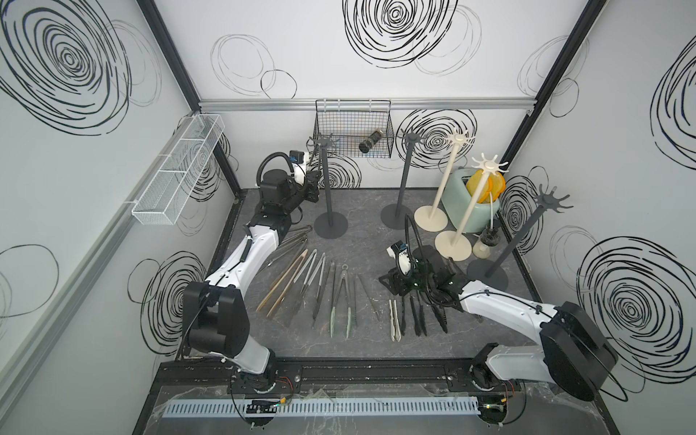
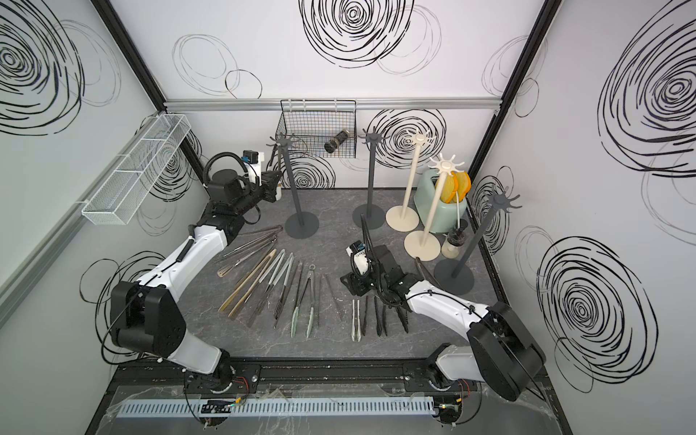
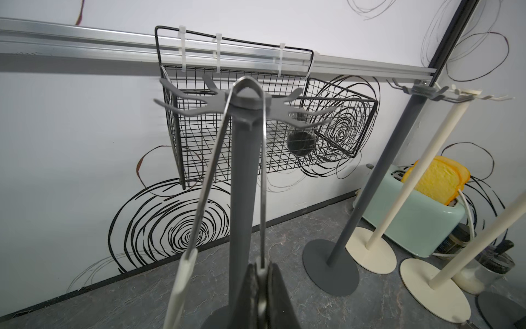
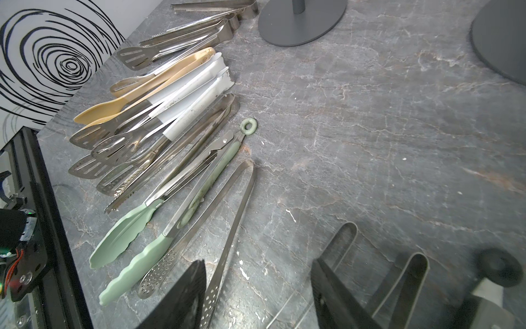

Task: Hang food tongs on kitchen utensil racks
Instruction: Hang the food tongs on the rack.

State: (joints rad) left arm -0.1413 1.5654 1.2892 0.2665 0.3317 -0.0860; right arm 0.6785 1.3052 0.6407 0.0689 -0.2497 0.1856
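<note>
The left gripper (image 3: 260, 287) is clamped tight on one arm of a pair of slim steel tongs with cream-white tips (image 3: 247, 82). It holds them upright against a tall dark grey utensil rack (image 3: 244, 185) topped by a star of hooks. The tongs' bend sits over the rack's hub and the two arms run down either side of the pole. The free arm ends in its pale tip just beside the gripper. Whether the bend bears on the hub I cannot tell. In both top views this rack stands at about 11 o'clock on the dark marbled table (image 1: 376, 226), with the left gripper at its 9 o'clock side. The right gripper (image 4: 257, 273) stands open with its fingers spread, gripping nothing. It hangs low over the table, slightly toward 4 o'clock from the middle. A fanned row of loose tongs (image 1: 318, 282) lies flat across the front half from 8 to 5 o'clock. Among them are a pale green-tipped pair (image 4: 122, 236) and several black-tipped pairs (image 1: 416, 320) beneath the right arm. A second dark grey rack (image 1: 405, 177) and two cream racks (image 1: 446, 177) stand at about 1 o'clock. A third dark grey rack (image 1: 516, 237) leans at 3 o'clock. A mint-green toaster (image 1: 457, 184) sits behind the cream racks. A black wire basket (image 1: 354, 128) hangs on the back wall at 12 o'clock.
</note>
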